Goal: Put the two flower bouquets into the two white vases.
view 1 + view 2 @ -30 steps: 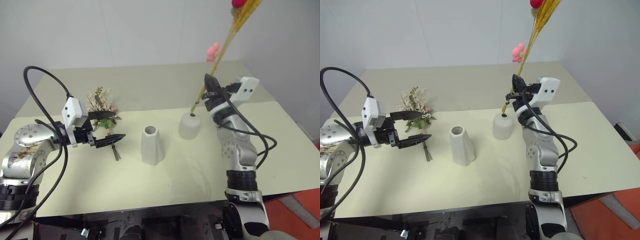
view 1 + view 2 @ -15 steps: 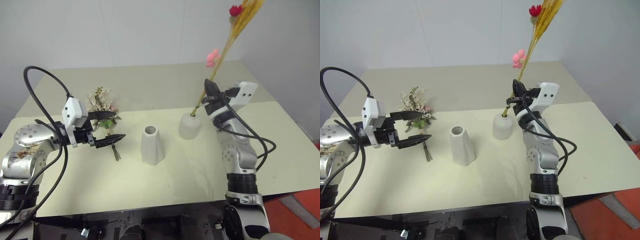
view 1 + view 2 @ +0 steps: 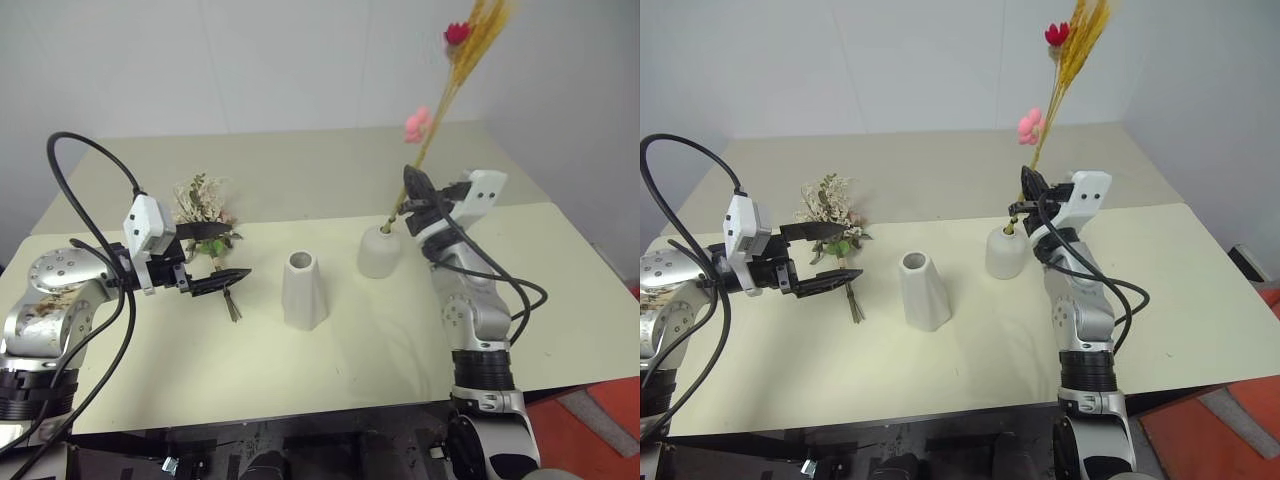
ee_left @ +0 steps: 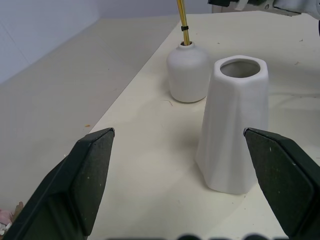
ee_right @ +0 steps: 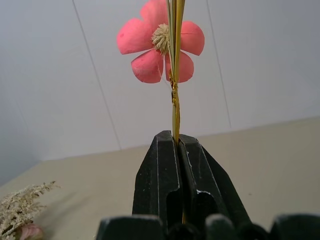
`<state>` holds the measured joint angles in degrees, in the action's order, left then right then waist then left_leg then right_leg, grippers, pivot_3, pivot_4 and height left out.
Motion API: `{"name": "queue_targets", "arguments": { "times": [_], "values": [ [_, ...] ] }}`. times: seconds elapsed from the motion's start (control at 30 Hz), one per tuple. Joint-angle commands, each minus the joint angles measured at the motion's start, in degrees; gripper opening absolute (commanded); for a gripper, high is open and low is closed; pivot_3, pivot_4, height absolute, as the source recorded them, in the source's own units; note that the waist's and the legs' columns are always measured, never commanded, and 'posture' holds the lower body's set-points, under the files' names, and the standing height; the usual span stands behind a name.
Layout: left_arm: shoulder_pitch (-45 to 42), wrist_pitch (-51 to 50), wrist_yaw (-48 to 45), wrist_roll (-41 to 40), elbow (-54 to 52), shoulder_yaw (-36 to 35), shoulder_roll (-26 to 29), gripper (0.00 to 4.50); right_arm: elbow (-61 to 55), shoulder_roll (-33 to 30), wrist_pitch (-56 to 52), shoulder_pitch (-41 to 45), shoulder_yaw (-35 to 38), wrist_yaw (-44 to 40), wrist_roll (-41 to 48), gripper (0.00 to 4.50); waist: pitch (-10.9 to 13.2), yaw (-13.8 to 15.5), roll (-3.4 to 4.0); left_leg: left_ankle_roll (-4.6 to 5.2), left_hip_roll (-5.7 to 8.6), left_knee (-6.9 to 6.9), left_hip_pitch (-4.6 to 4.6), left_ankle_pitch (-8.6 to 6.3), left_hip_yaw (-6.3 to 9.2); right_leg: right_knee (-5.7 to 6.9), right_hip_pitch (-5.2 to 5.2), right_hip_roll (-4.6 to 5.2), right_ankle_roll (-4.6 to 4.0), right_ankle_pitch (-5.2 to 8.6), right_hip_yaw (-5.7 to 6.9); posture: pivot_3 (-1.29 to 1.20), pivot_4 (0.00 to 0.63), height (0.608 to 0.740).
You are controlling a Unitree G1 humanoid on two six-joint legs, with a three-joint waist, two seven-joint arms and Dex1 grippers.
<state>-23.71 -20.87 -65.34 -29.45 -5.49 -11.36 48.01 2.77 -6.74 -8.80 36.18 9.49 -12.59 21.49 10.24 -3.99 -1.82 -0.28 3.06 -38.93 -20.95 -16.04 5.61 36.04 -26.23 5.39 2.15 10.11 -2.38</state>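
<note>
A slim yellow-orange plume bouquet [image 3: 455, 75] with a red and a pink bloom rises from the short rounded white vase [image 3: 379, 251], its stem end inside the mouth. My right gripper [image 3: 412, 196] is shut on the stem just above that vase; the right wrist view has the stem [image 5: 175, 112] clamped between the fingers. The taller tapered white vase [image 3: 303, 289] stands empty at mid-table. The bushy cream-white bouquet [image 3: 202, 205] lies on the table to the left. My left gripper [image 3: 222, 258] hangs open over its stems, its fingertips [image 4: 92, 170] wide apart and facing both vases.
The pale table [image 3: 330, 360] meets a second table surface [image 3: 300, 165] behind it. A white wall stands at the back. Black cables loop off both arms.
The plume has tilted left and sunk slightly in the rounded vase as the right gripper eased down. The left arm has stayed still.
</note>
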Motion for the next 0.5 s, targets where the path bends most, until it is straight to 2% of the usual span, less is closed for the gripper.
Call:
{"name": "queue_targets", "arguments": {
  "times": [0.03,0.5],
  "values": [
    [-0.8,1.4,0.1,0.0,-0.4,-0.7,0.3,4.5,-0.6,0.0,2.5,0.4,-0.4,-1.0,-0.7,0.02,0.0,0.0,0.0,0.0,0.0,0.0,0.0,0.0,0.0,0.0,0.0,0.0,0.0,0.0,0.0,0.0,0.15,0.74],
    [-0.6,1.8,0.8,-0.1,-0.5,-0.9,0.3,4.5,1.3,0.6,4.4,-1.2,-1.9,-1.8,-3.2,0.02,0.0,0.0,0.0,0.0,0.0,0.0,0.01,0.0,0.01,0.0,0.0,0.0,0.0,0.0,0.0,0.0,0.15,0.74]
  ]
}}
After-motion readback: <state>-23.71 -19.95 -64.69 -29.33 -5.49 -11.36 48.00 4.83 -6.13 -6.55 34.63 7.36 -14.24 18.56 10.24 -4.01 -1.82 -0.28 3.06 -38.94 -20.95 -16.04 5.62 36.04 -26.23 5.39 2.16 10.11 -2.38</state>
